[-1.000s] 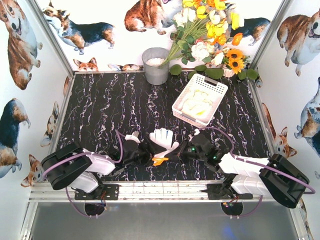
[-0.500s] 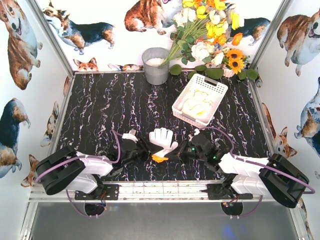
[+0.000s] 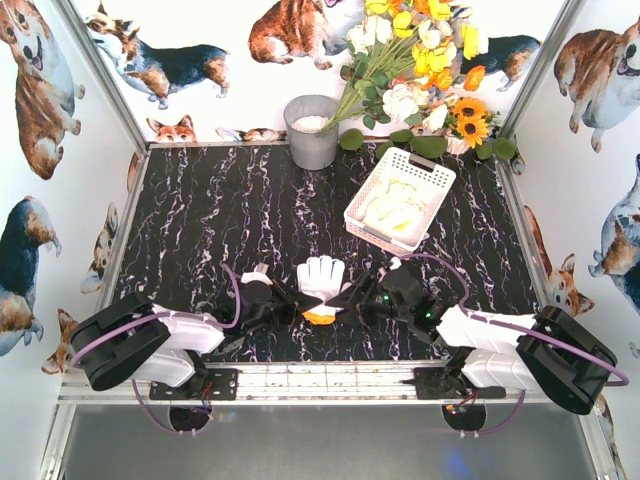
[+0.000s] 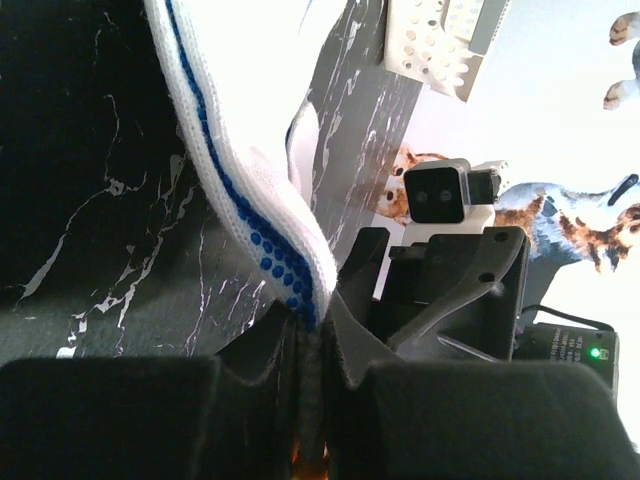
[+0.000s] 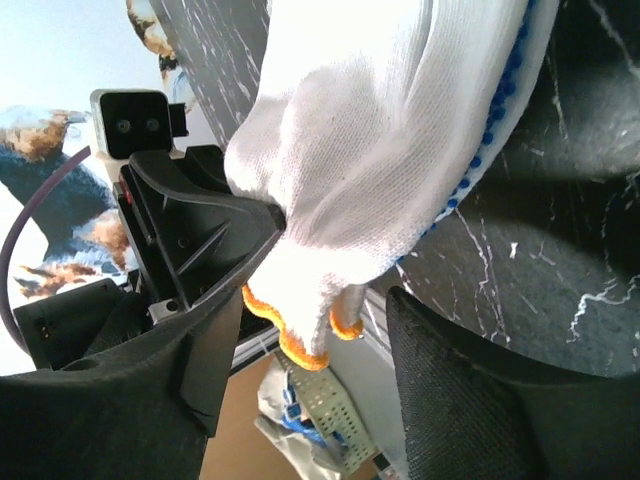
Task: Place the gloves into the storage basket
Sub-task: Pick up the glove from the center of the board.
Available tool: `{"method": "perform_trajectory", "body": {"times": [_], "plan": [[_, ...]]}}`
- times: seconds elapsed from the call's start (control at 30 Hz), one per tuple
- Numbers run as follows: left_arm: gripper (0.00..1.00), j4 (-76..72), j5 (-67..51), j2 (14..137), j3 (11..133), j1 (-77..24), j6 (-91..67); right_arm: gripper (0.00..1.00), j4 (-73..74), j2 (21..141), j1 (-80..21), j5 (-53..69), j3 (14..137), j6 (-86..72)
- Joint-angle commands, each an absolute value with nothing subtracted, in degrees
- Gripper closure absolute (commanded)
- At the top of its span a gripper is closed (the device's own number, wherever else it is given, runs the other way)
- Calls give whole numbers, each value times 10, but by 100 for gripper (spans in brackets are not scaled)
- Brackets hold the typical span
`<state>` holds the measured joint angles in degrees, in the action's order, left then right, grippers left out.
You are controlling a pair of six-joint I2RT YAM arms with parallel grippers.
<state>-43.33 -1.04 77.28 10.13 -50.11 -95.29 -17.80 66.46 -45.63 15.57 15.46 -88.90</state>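
Your white glove (image 3: pixel 322 278) sits at the near middle of the desk (image 3: pixel 220 210), between the two arms. Its fingers fan toward the back wall and its orange cuff points at you. From above, it isn't clear whether the glove lies flat on the marble top or is lifted a little.

Your left claw (image 4: pixel 312 330) is clamped on the glove. In its wrist view the jaws meet with no gap, and the edge near the cuff is pinched between them. The white knit with its rows of blue dots runs up and away from the grip.

Your right claw (image 5: pixel 315 310) stands spread, one finger on each side of the cuff. A strip of daylight shows between the cloth and the finger on the right of that view, so this claw grips nothing. The same view shows the left claw biting the glove from the far side.

The storage basket (image 3: pixel 437 200) stands well apart from the glove, toward the back right of the desk, turned at an angle. It holds pale gloves (image 3: pixel 390 212) — cream, with a touch of yellow. Just behind it lie the flowers (image 3: pixel 415 50), and a grey bucket (image 3: pixel 312 135) stands to their left against the back wall.
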Motion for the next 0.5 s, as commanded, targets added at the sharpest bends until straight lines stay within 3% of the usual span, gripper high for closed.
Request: {"method": "perform_trajectory", "body": {"times": [0.0, 0.13, 0.47], "plan": [[100, -436, 3, 753, 91, -499, -982, 33, -184, 653, -455, 108, 154, -897], [100, -430, 3, 745, 92, -499, -988, 25, -169, 652, -456, 72, 154, -906], [100, -465, -3, 758, 85, -499, -1005, 25, -278, 757, -486, 20, 156, -958]]}}
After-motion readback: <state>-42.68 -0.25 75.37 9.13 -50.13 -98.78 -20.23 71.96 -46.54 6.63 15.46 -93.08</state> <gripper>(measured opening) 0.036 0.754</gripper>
